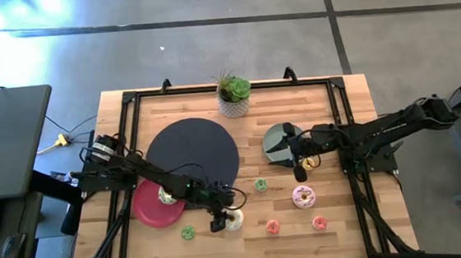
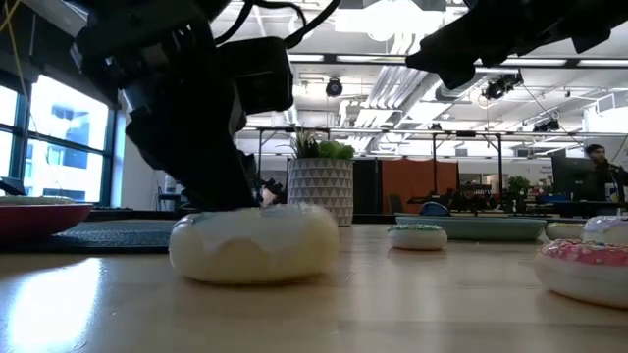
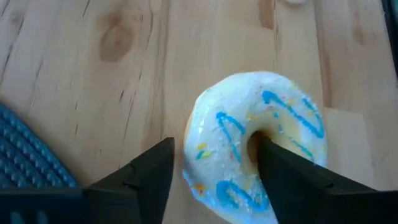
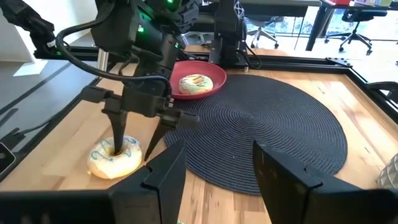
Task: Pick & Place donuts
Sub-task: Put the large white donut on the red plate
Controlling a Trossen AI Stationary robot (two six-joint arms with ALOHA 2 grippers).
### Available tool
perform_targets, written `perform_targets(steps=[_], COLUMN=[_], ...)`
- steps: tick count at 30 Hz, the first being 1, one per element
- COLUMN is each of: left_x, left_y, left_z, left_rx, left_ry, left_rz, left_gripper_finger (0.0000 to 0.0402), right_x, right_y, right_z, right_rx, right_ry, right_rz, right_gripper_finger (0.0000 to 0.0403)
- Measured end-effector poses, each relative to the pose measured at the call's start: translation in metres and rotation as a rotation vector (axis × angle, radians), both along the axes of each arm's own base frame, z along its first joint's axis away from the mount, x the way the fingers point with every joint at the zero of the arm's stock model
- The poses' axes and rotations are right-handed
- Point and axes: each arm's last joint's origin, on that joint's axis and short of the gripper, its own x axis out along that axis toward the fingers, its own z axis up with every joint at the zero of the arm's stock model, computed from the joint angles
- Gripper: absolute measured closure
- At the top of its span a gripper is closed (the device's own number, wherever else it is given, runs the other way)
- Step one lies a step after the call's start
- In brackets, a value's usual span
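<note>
Donut (image 3: 255, 146) — left claw (image 3: 214, 168) straddling its rim

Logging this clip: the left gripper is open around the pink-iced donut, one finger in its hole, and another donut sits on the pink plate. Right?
Not quite. The left gripper straddles a white-iced donut with blue drizzle, as the left wrist view shows. The rest holds: one finger in its hole, another donut on the pink plate.

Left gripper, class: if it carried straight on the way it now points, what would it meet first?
The white-iced donut: the left gripper points down at it, open, one finger in its hole, the other outside its rim, with the wooden table just beneath.
</note>
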Motion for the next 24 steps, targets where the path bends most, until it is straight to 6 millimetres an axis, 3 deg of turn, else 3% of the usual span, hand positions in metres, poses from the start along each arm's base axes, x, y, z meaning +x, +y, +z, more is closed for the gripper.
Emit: perform_targets(steps=[6, 12, 18, 24], left_x=[0.000, -0.003, -0.026, -0.072], left_y=[0.000, 0.004, 0.025, 0.047], left_z=[0.001, 0.025, 0.059, 0.101], left_rx=[-0.020, -0.085, -0.076, 0.042], left_ry=[0.000, -0.031, 0.060, 0.137], left_rz=[0.010, -0.009, 0.035, 0.126], left_gripper_finger=[0.0279, 0.0354, 0.0378, 0.0379], right_x=[0.000, 0.000, 0.000, 0.000], right_y=[0.000, 0.000, 0.000, 0.000], right_z=[0.000, 0.000, 0.000, 0.000], right_rx=[0.002, 0.003, 0.017, 0.015], right_ry=[0.001, 0.002, 0.004, 0.002], right_rz=[-0.001, -0.001, -0.004, 0.002], right_gripper_finger=[0.0230, 0.0230, 0.0230, 0.0230])
